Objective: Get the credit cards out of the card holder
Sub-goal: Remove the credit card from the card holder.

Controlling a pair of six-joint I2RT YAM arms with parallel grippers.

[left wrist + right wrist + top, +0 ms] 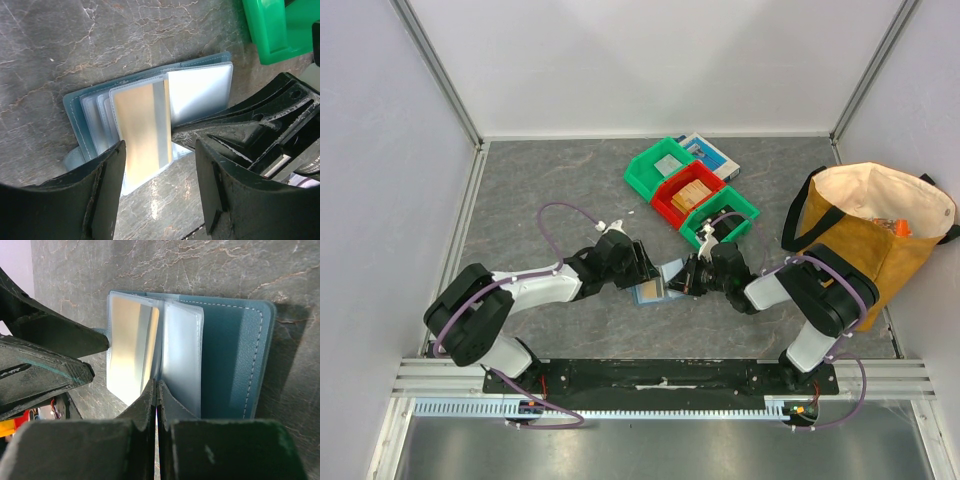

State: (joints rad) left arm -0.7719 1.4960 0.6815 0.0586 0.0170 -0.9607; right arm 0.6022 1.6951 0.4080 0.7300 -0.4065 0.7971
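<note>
The card holder (227, 355) lies spread open on the grey marbled table (550, 180), inside face up, between the two arms near the middle of the near half, its slate-blue cover flat and its clear plastic sleeves fanned across it. One credit card (140, 130), tan with a pale stripe along one side, sits in the topmost sleeve. The left gripper (159, 155) is low over that card with its jaws standing apart, one finger on each side of the tan card and neither visibly touching it. The right gripper (156, 390) comes in from the opposite side with its jaws closed tight together, its tip down at the seam where two sleeves meet. Whether a thin sleeve edge is caught between the fingers cannot be told from the wrist view. Behind the holder, well apart from it, stand two green bins (665, 165) with a red bin (688, 195) between them, and a tan tote bag (870, 230) sits at the right.
</note>
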